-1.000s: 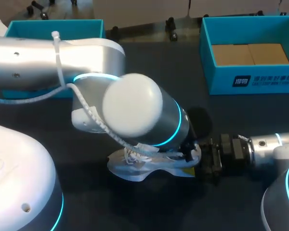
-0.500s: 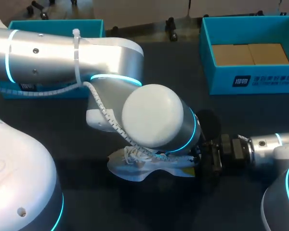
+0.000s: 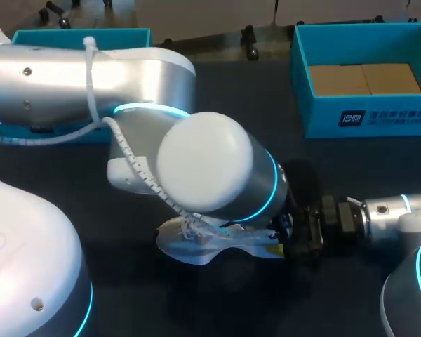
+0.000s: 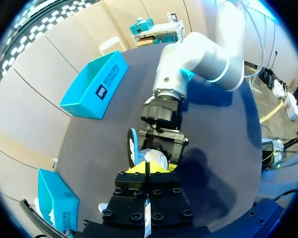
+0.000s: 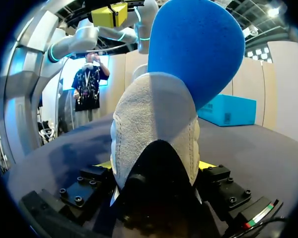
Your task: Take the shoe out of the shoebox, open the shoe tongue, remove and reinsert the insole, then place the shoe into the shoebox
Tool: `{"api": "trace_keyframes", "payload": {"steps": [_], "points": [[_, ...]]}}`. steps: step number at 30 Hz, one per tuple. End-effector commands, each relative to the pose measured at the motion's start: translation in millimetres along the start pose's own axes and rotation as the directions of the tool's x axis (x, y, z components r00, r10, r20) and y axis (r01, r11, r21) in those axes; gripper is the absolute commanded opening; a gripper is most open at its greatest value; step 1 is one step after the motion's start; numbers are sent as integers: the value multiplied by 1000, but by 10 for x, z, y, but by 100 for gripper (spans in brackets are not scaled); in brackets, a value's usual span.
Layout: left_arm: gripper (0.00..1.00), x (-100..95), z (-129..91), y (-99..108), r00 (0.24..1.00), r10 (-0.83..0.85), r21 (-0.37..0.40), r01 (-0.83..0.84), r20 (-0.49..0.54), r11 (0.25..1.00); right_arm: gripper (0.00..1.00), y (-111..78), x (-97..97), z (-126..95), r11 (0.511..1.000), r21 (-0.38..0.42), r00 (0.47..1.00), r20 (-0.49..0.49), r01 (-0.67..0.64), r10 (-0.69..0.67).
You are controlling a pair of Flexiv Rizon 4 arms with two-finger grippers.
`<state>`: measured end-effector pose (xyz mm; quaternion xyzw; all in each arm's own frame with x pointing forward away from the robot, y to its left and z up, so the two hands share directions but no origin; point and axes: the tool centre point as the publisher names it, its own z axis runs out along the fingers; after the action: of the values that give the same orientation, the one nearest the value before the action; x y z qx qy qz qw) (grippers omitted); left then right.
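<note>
A white shoe (image 3: 196,246) lies on the dark table under my left arm, which hides part of it in the head view. My right gripper (image 3: 286,236) comes in from the right and is shut on the shoe's heel (image 5: 154,134), a yellow tip on each side. A blue insole (image 5: 198,49) stands up out of the shoe. My left gripper (image 4: 146,167) hangs just above the heel with its tips pressed together, shut. The insole's edge (image 4: 132,146) stands beside those tips, not visibly between them. The teal shoebox (image 3: 368,119) sits at the back right.
A second teal box (image 3: 77,35) stands at the back left, partly behind my left arm. Brown cardboard (image 3: 365,78) lines the shoebox's floor. Open dark tabletop lies between the shoe and the shoebox.
My left arm swung a little to the right over the shoe, then back, and its gripper closed. The shoe and my right gripper stayed where they were.
</note>
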<state>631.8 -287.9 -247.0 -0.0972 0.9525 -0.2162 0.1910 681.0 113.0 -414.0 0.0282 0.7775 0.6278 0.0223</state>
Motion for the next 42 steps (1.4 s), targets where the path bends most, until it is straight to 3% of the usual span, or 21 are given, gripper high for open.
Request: {"api": "trace_keyframes", "payload": {"steps": [1,3,4,5,7,19,42], "points": [[0,-48,-280,163,1000,3,37,-3,-4,999,0,17,11,3,1000,5,1000,0,0,0],[5,-49,-298,172,1000,1,47,-1,0,999,0,17,11,3,1000,5,1000,0,0,0],[25,-58,-298,178,1000,2,45,-2,-4,999,0,17,11,3,1000,5,1000,0,0,0],[32,-76,-288,179,1000,3,39,-3,-15,999,0,17,11,3,1000,5,1000,0,0,0],[35,-120,-267,179,1000,0,39,2,-31,999,0,17,11,3,1000,5,1000,0,0,0],[31,-306,-117,173,998,-19,17,20,-63,1000,0,17,11,3,1000,5,1000,0,0,0],[33,-334,274,153,997,-35,-14,34,-65,999,0,17,11,3,1000,5,1000,0,0,0]]}}
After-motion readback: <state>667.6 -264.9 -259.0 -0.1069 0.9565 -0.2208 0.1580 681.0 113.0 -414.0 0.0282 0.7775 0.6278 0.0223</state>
